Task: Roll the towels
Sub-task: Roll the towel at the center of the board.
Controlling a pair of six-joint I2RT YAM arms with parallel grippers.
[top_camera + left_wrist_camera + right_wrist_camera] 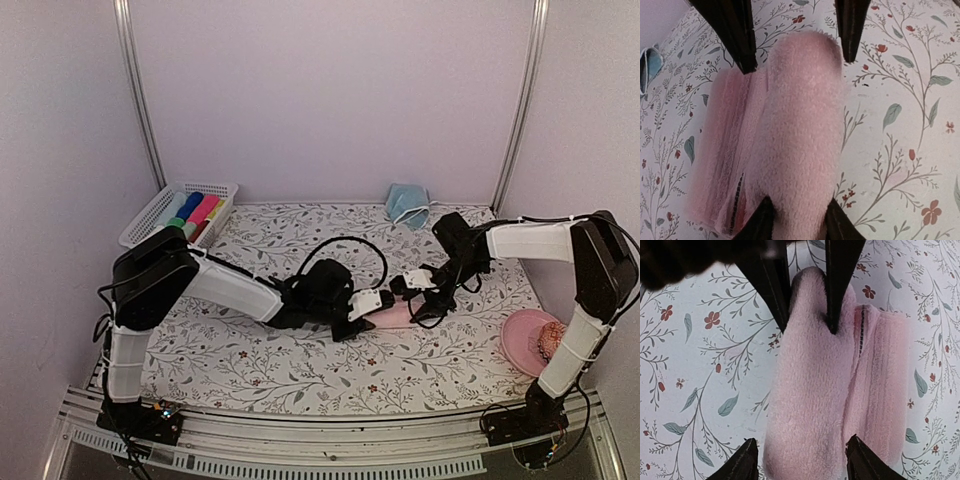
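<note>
The pink towel (397, 317) lay near the middle of the flower-patterned table (250, 360). It was partly rolled: a thick fuzzy roll ran along one side, with a flat folded strip still lying beside it. The two arms met nose to nose over it, so in the overhead view only a small patch of pink showed between them.

The left gripper (799, 60) stood astride one end of the roll, with its fingers partway apart, one on each side. Whether they pinched the cloth I could not tell. The right gripper (807, 327) straddled the opposite end. One of its fingers was at the roll's outer edge and the other came down along the crease between roll and flat strip. Whether it gripped was likewise unclear.

From the pink towel, the light blue towel (405, 203) lay crumpled at 12 o'clock, well apart, by the back wall. A white basket (150, 215) of bright cloth tubes (200, 210) sat at 10 o'clock in the far left corner. A round pink plate (520, 335) sat at 3 o'clock by the right arm, carrying something small I could not identify. A black cable (350, 243) arched above the left wrist.
</note>
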